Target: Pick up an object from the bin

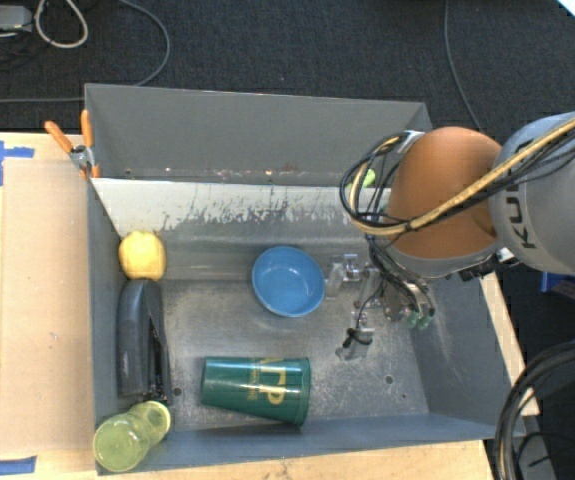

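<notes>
Where the grey metal bin (267,158) sits, the room's floor is dark carpet (267,28) with loose cables (62,13) trailing across it behind the bin's back wall. The bin floor is scuffed and speckled, and the back wall slopes down pale and scratched.

The arm comes in over the right wall, its wrist under a rounded orange cover (447,193) looped with black and yellow cables (367,193). The gripper (355,340) hangs low over bare floor in the right half of the bin. How far it is spread cannot be told from this angle, and no object can be made out in its grasp.

Nearest to it is a blue bowl (288,281), round, shallow and mouth up, at the middle of the bin, just to the gripper's left and apart from it.

Toward the front wall lies a dark green cup (256,389) on its side with pale lettering, its mouth toward the right. A yellow lemon (142,255) rests against the left wall near the back. Below it a long dark grey object (139,338) runs along that wall; its kind is unclear. A translucent yellow-green cup (129,435) lies in the front left corner. Nothing lies between the gripper and the bowl.
</notes>
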Controlling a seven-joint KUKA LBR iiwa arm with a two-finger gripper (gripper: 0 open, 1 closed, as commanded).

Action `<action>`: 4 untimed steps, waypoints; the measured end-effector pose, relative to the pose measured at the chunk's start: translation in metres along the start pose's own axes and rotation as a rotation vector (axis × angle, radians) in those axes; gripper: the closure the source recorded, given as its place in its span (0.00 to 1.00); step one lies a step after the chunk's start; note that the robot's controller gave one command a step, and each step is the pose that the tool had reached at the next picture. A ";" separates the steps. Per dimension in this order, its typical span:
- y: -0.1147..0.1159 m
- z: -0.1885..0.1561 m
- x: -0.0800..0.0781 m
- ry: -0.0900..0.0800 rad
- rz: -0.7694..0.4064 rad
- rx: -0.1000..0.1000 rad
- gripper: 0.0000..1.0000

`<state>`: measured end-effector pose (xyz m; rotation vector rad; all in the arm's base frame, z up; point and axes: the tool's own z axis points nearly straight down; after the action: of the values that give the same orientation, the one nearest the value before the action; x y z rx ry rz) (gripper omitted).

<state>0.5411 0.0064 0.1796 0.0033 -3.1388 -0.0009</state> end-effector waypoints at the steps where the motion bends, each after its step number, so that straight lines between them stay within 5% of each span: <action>1: 0.000 0.000 0.000 0.000 0.000 0.000 0.00; 2: 0.002 0.024 0.000 0.006 0.408 0.000 0.00; 3: 0.021 0.025 0.006 0.004 0.274 0.000 0.00; 4: 0.020 0.030 0.003 0.001 0.298 -0.001 0.00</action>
<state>0.5377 0.0268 0.1493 -0.4629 -3.1035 -0.0011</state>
